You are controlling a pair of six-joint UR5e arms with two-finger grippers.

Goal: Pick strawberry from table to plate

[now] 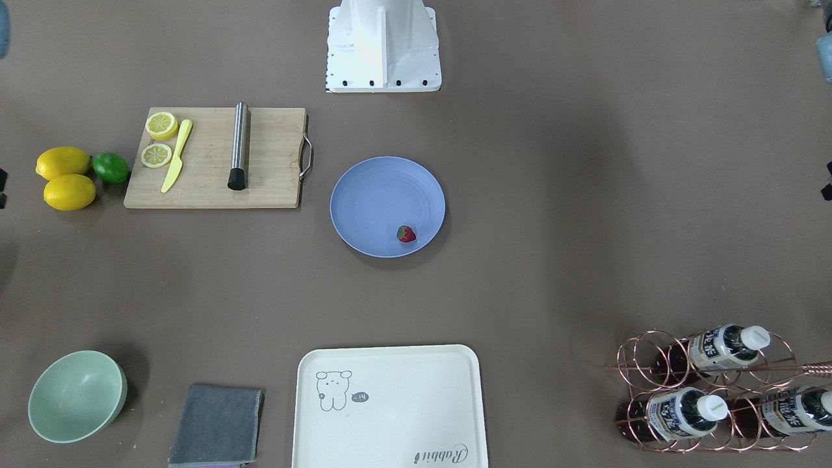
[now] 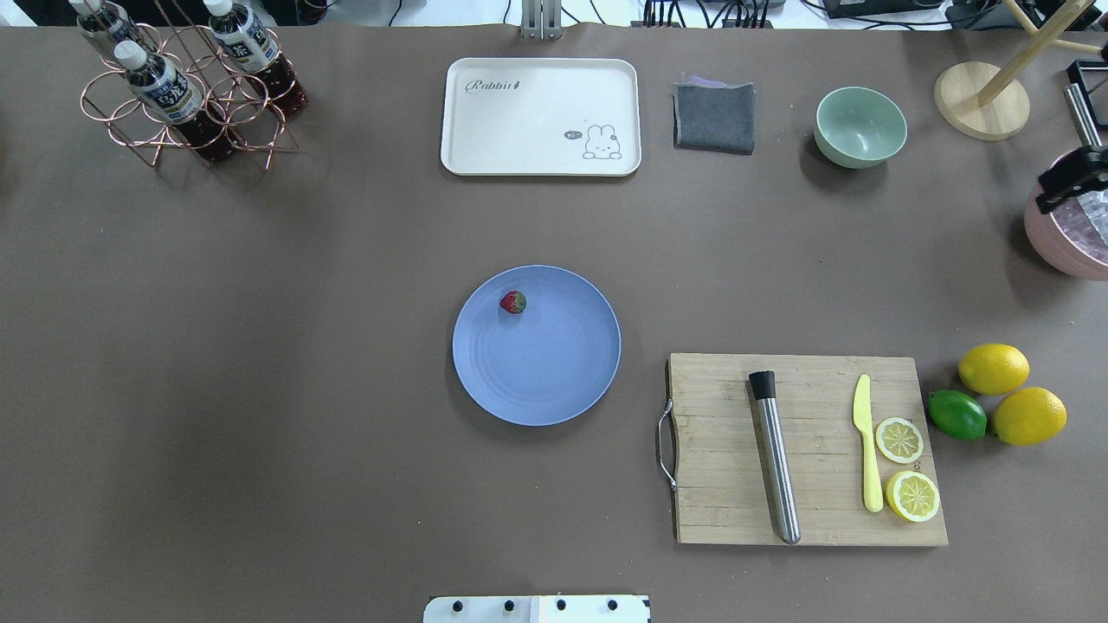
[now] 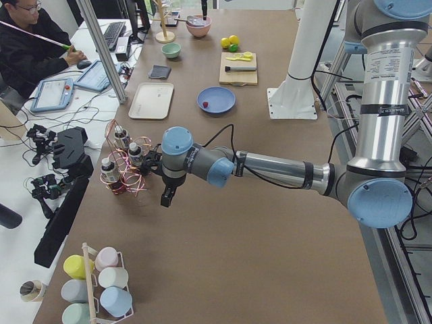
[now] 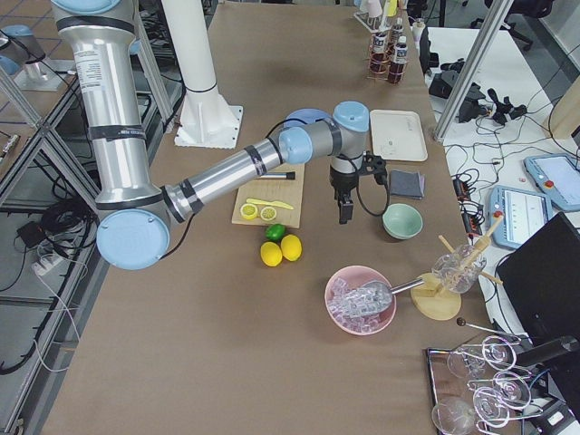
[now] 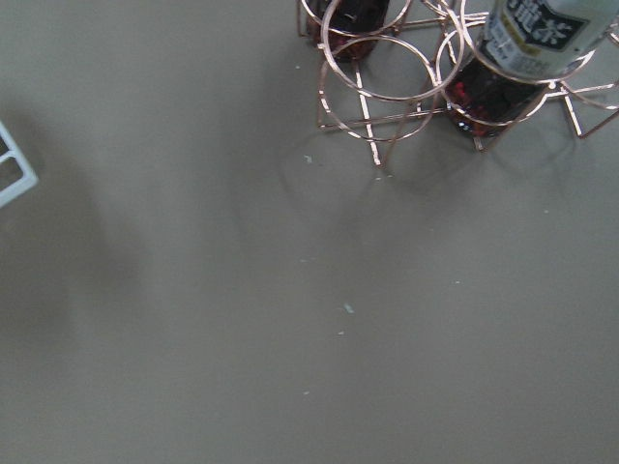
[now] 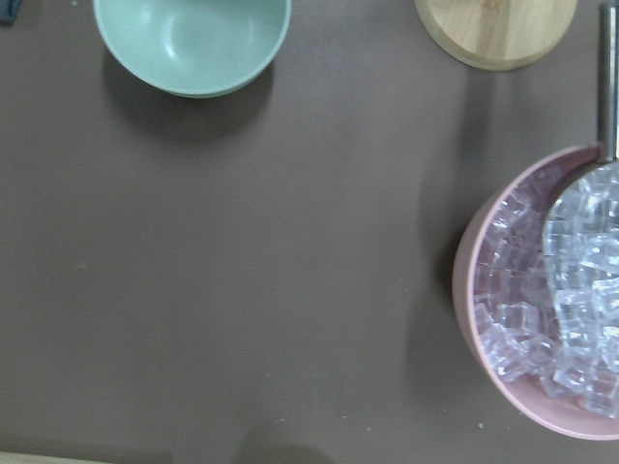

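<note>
Presently, my left gripper (image 3: 166,197) hangs fingers-down above the table (image 1: 552,260), clear of the surface and beside the copper wire rack (image 5: 377,87) holding bottles (image 5: 527,39). It shows only in the side view, and its jaws stand wide apart. Nothing is seen in them. My left wrist camera records bare table below, with the rack at the upper edge.

My right gripper (image 4: 344,213) also hangs fingers-down, raised off the table, between the mint-green bowl (image 6: 193,43) and the pink bowl of ice cubes (image 6: 484,290). Its jaws are wide open too, and no object is seen in it. A round wooden base (image 6: 493,29) sits beyond the ice bowl.

The strawberry (image 1: 406,234) lies on the periwinkle-blue plate (image 1: 370,195), inside the rim, on the part farthest from my base and toward my left. The plate stands at mid-table, well apart from both grippers.

On my right, just beside the plate, is a wooden cutting board (image 2: 718,450). It carries a steel bar with a black tip (image 2: 775,459), a yellow knife (image 2: 866,450) and two lemon halves (image 2: 898,439). Two lemons (image 2: 993,368) and a lime (image 2: 956,414) lie just to the right of the board. At the far edge are a cream tray (image 2: 537,117) and a folded grey cloth (image 2: 714,117).
</note>
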